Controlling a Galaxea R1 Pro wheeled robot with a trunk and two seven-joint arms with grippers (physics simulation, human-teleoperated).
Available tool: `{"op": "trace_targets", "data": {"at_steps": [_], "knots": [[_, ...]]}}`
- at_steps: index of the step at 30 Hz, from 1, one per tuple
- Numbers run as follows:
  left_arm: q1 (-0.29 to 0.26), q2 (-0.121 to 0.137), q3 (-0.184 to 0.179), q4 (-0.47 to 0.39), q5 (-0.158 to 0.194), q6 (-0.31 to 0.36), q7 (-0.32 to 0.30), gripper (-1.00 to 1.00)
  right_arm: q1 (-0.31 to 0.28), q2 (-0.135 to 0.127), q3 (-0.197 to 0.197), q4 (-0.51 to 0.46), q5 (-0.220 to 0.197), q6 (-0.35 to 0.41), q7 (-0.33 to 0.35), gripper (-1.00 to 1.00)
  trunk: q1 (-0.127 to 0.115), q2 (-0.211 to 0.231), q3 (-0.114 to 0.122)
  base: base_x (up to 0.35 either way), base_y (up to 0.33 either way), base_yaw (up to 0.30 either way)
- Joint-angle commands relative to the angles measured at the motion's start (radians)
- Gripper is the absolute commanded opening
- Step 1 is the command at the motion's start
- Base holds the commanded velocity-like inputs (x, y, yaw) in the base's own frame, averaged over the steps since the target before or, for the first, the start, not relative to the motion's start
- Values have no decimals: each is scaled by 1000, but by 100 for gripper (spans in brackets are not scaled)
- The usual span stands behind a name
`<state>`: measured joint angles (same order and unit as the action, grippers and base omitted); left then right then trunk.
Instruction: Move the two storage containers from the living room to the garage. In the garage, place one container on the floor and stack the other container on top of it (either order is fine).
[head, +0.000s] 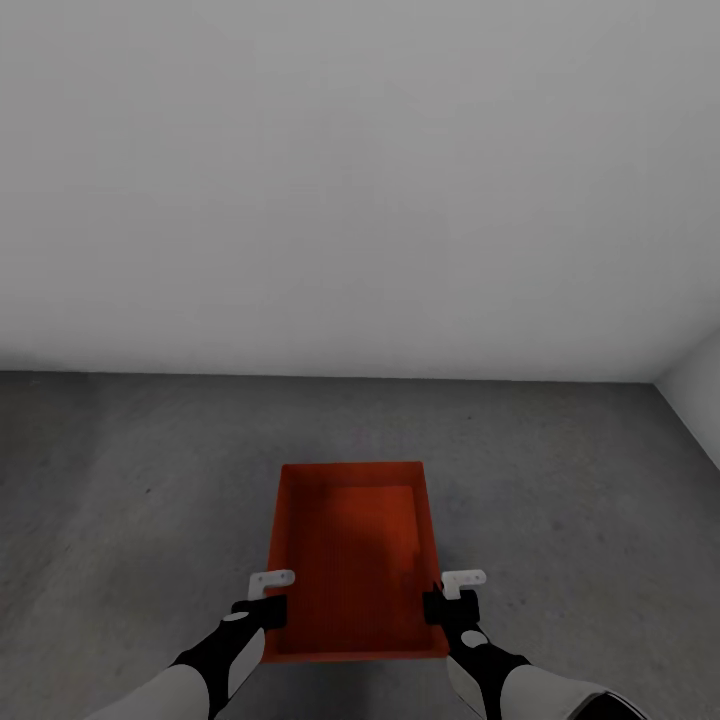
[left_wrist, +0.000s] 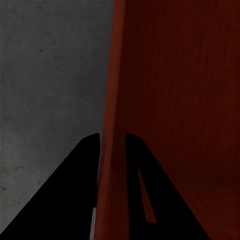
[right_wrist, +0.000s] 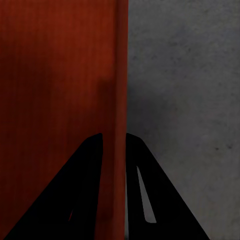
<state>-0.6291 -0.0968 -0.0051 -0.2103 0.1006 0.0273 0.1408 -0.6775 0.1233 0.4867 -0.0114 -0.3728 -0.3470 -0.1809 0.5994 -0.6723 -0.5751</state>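
Over the grey concrete floor (head: 120, 470) of a bare room, with a plain white wall (head: 360, 180) ahead and a second wall meeting it at the far right, the robot holds one red-orange bin (head: 355, 555) out in front of its trunk, open side up and roughly level. On the left, the left gripper (head: 268, 598) pinches the bin's left side wall near the corner closest to the robot; the left wrist view shows that thin wall (left_wrist: 111, 150) running between the two dark fingers (left_wrist: 82, 165), one inside the bin and one outside, closed on it. On the right, the right gripper (head: 450, 595) has the matching hold on the right side wall, and the right wrist view shows the same clamp, the wall (right_wrist: 116, 150) sandwiched between its fingers (right_wrist: 87, 165). Whether the bin is touching the concrete or hanging just above it cannot be told. The main risk I see is the grip itself: both holds sit at the near end, so the far end may sag and the thin walls could slide out. If one arm lowers or lets go before the other, the bin may twist and land crooked, a poor base for stacking.
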Motion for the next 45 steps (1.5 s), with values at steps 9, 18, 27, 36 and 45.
{"op": "trace_targets", "data": {"at_steps": [9,18,27,36,45], "knots": [[0,0,10,-6,-5,4,10,-100,-1,2,-65,-1,12,3,1,-100,0,-1,-1,0,0,0],[0,0,10,-7,-5,3,10,-100,-1,2,-65,-1,12,3,1,-100,0,-1,-1,0,38,0],[0,0,10,-7,-5,4,11,-100,-1,2,-65,-1,12,3,1,-100,0,-1,-1,0,3,0],[0,0,10,-6,-5,4,12,-100,-1,2,-65,-1,12,3,1,-100,0,-1,-1,0,0,0],[0,-4,10,-9,0,5,20,-100,-1,2,-65,-1,12,3,1,-100,0,-1,-1,0,0,0]]}}
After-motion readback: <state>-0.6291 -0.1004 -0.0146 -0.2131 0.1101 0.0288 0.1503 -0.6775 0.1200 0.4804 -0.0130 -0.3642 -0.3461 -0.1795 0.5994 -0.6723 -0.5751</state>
